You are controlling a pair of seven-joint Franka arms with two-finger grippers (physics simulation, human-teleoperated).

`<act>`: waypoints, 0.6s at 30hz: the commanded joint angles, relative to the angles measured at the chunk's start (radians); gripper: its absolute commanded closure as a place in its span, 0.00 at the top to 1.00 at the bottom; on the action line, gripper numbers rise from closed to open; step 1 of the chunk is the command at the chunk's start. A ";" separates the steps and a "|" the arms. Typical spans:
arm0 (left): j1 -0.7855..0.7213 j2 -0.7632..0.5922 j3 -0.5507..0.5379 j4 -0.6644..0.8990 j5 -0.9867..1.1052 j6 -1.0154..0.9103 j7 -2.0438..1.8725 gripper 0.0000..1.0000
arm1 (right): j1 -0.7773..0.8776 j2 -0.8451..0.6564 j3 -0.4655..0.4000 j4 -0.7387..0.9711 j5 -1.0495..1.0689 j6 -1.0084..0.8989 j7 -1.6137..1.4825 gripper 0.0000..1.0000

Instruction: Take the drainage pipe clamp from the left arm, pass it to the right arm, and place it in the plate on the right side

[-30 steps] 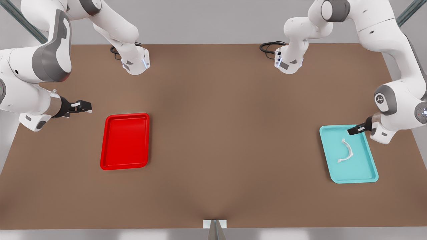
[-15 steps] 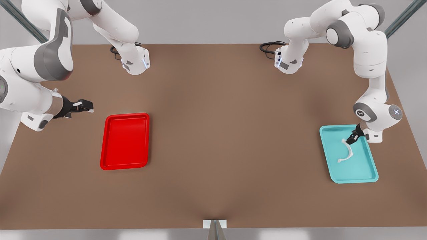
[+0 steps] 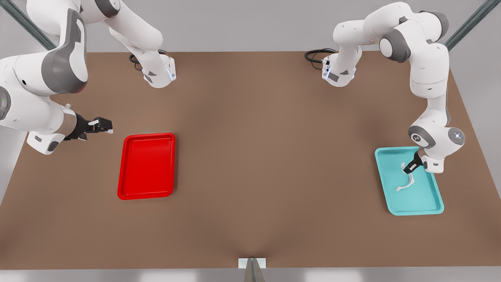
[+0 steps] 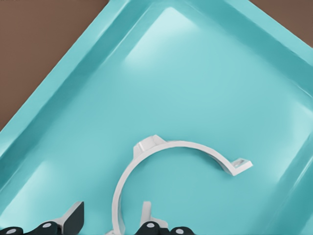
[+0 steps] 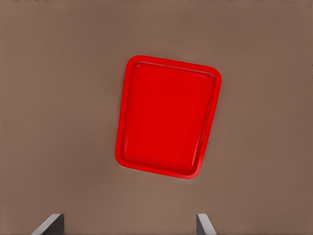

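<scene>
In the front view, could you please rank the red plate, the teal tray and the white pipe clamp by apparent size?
1. Red plate and teal tray: about alike, so I would not rank one above the other.
2. Pipe clamp: far smaller, lying in the teal tray under the left gripper.

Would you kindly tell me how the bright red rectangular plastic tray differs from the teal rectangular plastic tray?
The bright red rectangular plastic tray is empty; the teal rectangular plastic tray holds the white arc-shaped pipe clamp. The left gripper works inside the teal tray, open around the clamp; the right gripper, open, hangs beside the red tray. Both share rounded corners and low rims.
</scene>
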 commanded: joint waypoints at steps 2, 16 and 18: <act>0.000 0.008 0.000 0.005 0.001 0.018 0.041 0.63 | 0.001 -0.001 0.001 -0.001 0.001 0.023 0.022 1.00; -0.001 0.017 -0.007 0.017 0.004 0.015 0.044 0.21 | 0.001 0.003 0.003 -0.002 0.004 0.023 0.021 1.00; -0.009 0.005 -0.007 0.031 0.010 0.005 0.047 0.21 | 0.001 0.003 0.003 -0.002 0.004 0.023 0.021 1.00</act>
